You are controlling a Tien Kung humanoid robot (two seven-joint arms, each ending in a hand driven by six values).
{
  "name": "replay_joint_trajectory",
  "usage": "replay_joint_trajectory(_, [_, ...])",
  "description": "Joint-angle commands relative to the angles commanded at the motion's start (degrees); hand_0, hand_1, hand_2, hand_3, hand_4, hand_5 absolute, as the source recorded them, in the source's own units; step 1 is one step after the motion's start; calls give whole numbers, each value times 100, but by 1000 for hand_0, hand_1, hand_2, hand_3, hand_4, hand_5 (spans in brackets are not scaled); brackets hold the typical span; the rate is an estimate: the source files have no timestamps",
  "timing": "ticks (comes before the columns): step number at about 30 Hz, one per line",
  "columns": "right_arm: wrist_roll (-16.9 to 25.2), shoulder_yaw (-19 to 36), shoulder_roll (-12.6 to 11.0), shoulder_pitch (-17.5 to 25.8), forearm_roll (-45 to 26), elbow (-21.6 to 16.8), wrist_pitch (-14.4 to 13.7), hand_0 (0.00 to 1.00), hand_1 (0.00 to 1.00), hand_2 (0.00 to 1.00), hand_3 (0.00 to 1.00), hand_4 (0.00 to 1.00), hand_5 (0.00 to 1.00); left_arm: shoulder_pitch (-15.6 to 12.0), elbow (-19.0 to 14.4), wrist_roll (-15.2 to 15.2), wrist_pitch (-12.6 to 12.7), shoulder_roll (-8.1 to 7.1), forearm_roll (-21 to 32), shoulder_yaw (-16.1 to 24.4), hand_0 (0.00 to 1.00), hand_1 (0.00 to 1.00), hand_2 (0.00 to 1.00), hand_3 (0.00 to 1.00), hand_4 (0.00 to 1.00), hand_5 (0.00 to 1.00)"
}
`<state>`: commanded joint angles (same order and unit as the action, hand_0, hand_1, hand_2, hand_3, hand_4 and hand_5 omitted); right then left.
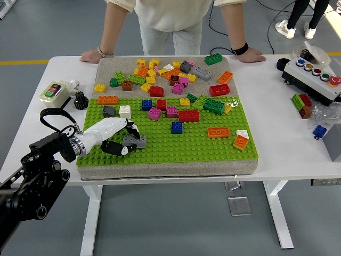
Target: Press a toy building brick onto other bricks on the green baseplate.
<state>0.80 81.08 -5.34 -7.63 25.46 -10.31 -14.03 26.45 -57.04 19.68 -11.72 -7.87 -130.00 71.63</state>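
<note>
The green baseplate [160, 152] is showing as hard plastic, its studded face catching a dull sheen. Under it a grey-beige mat [114, 66] is looking like coarse cloth or felt, matt and slightly rough. The loose bricks [160, 74] piled on the mat are reading as smooth, glossy plastic, as is the grey brick [134, 141]. The left hand [109, 136] is showing a smooth white plastic shell with black, matt fingertips. The white table [32, 133] is looking smooth and matt. The control box [311, 77] at the right is appearing as pale plastic with shiny coloured buttons.
</note>
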Motion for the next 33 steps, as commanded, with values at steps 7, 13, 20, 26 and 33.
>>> replay_joint_trajectory(7, [-4, -15, 1, -3, -7, 0, -6, 739, 659, 707, 585, 912, 505, 11, -33, 10, 5, -8, 0, 31, 779, 696, 615, 571, 676, 76])
replay_joint_trajectory(13, [2, -29, 6, 0, -12, 0, -17, 739, 659, 707, 587, 911, 503, -8, -30, 33, -59, -6, 0, 35, 791, 714, 620, 578, 704, 92])
replay_joint_trajectory(20, [-7, -38, 7, 6, -9, 0, -19, 739, 659, 708, 585, 912, 501, -15, -29, 67, -121, 1, 0, 50, 811, 726, 685, 636, 894, 210])
replay_joint_trajectory(26, [-9, -35, 8, -3, -16, 0, -15, 739, 660, 708, 586, 911, 503, 0, -16, 66, -104, 6, 0, 59, 814, 728, 714, 659, 996, 276])
replay_joint_trajectory(33, [-4, -25, 10, -7, -20, 0, -12, 739, 659, 707, 586, 912, 502, 10, -12, 67, -107, -7, 0, 81, 816, 729, 718, 668, 998, 286])
